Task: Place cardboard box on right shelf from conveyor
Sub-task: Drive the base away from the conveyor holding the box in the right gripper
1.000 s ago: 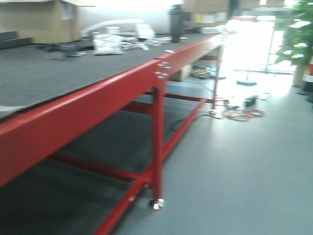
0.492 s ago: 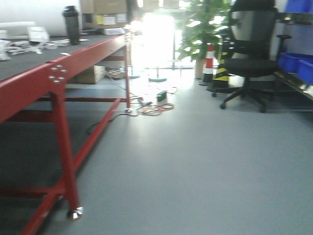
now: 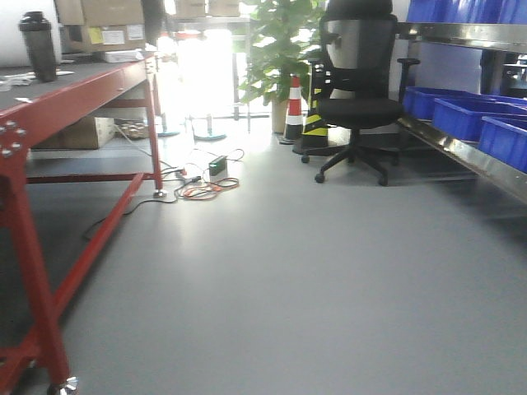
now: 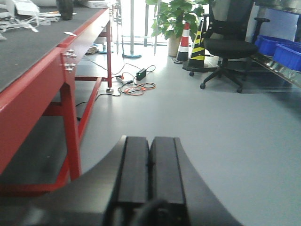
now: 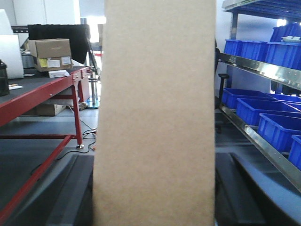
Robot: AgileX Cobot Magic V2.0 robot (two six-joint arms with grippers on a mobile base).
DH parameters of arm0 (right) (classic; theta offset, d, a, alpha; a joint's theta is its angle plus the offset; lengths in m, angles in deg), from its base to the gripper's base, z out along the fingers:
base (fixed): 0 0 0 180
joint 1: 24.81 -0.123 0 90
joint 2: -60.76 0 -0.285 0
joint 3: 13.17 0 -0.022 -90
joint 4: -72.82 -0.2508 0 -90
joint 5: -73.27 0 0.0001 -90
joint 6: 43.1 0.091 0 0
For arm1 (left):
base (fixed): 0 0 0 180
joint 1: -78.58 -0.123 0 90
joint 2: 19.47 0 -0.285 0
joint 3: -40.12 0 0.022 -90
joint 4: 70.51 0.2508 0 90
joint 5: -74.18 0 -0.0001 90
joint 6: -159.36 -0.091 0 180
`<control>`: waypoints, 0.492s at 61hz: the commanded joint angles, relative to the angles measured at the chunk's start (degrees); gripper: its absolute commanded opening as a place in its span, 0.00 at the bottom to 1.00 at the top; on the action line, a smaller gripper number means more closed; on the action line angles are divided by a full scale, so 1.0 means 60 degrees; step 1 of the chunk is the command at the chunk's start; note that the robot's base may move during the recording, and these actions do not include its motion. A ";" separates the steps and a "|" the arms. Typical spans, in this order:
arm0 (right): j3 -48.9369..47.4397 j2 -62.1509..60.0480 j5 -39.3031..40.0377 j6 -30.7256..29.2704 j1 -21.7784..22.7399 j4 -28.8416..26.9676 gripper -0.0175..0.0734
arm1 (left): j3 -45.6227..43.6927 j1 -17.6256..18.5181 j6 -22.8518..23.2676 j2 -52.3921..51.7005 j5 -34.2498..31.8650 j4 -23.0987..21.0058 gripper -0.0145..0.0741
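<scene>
The plain tan cardboard box (image 5: 155, 94) stands upright and fills the middle of the right wrist view. My right gripper (image 5: 153, 162) is shut on it, with one dark finger (image 5: 75, 188) on each side. My left gripper (image 4: 150, 141) is shut with nothing in it, its pads pressed together above the grey floor. The right shelf (image 3: 465, 34), a shiny steel rack, runs along the right edge, and its polished beams (image 5: 261, 68) show past the box. The conveyor is out of view.
A red-framed table (image 3: 78, 86) with a dark top stands at the left, bearing a dark bottle (image 3: 37, 45) and labelled cartons (image 3: 103, 20). A black office chair (image 3: 358, 90), a traffic cone (image 3: 294, 107), a plant (image 3: 280, 41) and floor cables (image 3: 202, 185) lie ahead. Blue bins (image 3: 469, 115) sit on the rack.
The front view has swung to the right: the red table slid to the left edge, and the chair, the blue bins and the steel shelf came into view.
</scene>
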 commanded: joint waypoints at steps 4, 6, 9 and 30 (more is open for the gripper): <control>-0.0259 0.0083 0.0994 0.0000 0.0066 0.0007 0.27 | 0.0058 0.0007 -0.0002 -0.0051 -0.0814 -0.0056 0.03; -0.0259 0.0083 0.0994 0.0000 0.0066 0.0007 0.27 | 0.0058 0.0007 -0.0002 -0.0051 -0.0814 -0.0056 0.03; -0.0259 0.0083 0.0994 0.0000 0.0066 0.0007 0.27 | 0.0058 0.0007 -0.0002 -0.0051 -0.0814 -0.0056 0.03; -0.0259 0.0083 0.0994 0.0000 0.0066 0.0007 0.27 | 0.0058 0.0007 -0.0002 -0.0051 -0.0814 -0.0056 0.03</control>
